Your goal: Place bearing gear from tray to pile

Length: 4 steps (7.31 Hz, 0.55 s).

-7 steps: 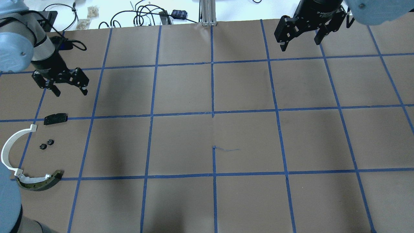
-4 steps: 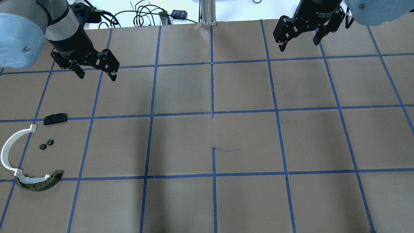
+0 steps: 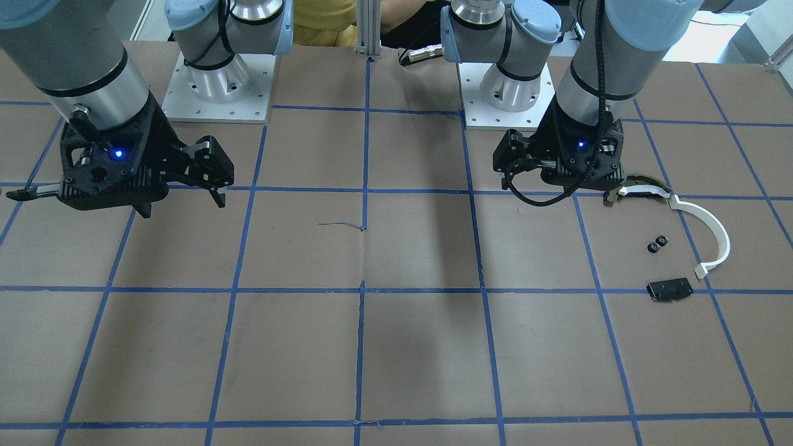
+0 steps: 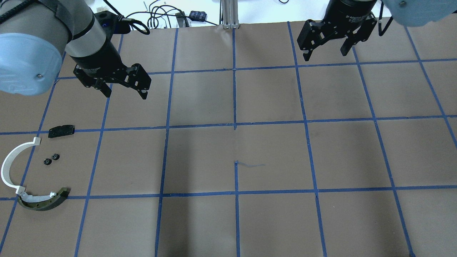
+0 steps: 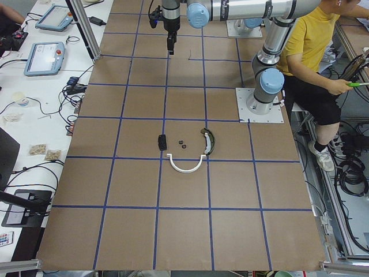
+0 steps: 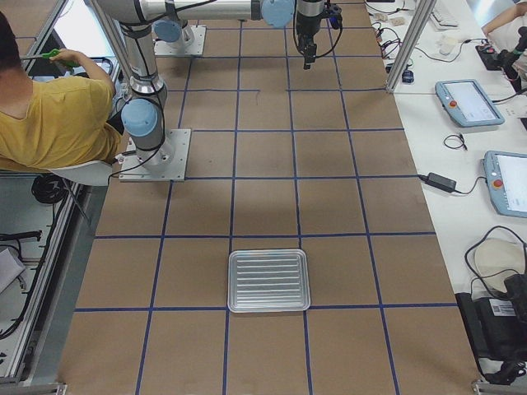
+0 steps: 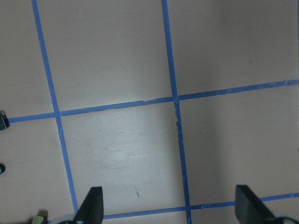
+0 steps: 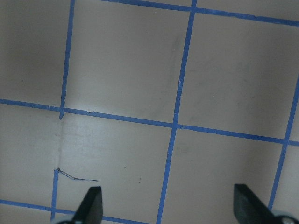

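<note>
Fingers (image 4: 142, 92) of the left gripper (image 4: 125, 93) hang spread and empty above the brown paper-covered table (image 4: 271, 153). Over the past second the gripper has pulled away from the pile (image 4: 35, 167), toward the table's middle and far edge. A second ago it hovered just beside the flat black rectangular plate (image 4: 61, 130); now it is well apart from it.

Two small black round bearing gears (image 4: 55, 156) lie side by side on the table. They sit between the plate, the thin white curved arc strip (image 4: 19, 147) and the dark curved piece with a cream band (image 4: 43, 205), none of which has shifted. The retreat with released fingers suggests a gear has just been delivered and the placing step is done.

The right gripper (image 4: 325, 54), fingers also parted and holding nothing, hovers near the far edge on the robot's right, having barely edged sideways. The ribbed silver metal tray (image 6: 268, 281), seen only from the right-end camera, sits toward the table's right end, well apart from the pile. Nothing is visible in it, so little or nothing seems left to fetch.
</note>
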### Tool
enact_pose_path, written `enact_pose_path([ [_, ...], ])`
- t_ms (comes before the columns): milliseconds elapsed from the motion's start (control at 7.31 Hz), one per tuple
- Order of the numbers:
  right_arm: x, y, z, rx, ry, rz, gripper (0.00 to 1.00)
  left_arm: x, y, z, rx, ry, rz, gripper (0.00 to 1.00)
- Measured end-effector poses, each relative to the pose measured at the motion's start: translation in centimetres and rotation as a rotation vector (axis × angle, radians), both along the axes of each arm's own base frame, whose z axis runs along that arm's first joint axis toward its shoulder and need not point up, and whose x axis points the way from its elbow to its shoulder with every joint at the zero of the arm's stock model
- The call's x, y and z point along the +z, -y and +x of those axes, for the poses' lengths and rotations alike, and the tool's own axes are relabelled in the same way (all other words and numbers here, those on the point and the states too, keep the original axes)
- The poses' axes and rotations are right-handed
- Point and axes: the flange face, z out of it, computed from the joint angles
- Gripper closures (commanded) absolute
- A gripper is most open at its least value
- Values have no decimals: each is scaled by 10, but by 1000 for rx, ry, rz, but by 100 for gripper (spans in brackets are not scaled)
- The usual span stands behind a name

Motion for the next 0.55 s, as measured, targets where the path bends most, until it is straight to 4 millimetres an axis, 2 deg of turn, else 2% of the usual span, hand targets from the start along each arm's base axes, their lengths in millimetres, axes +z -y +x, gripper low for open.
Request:
enact_pose_path([
  [547, 4, -5, -2, 3, -8, 3, 0, -1, -4, 15, 30, -3, 3, 0],
])
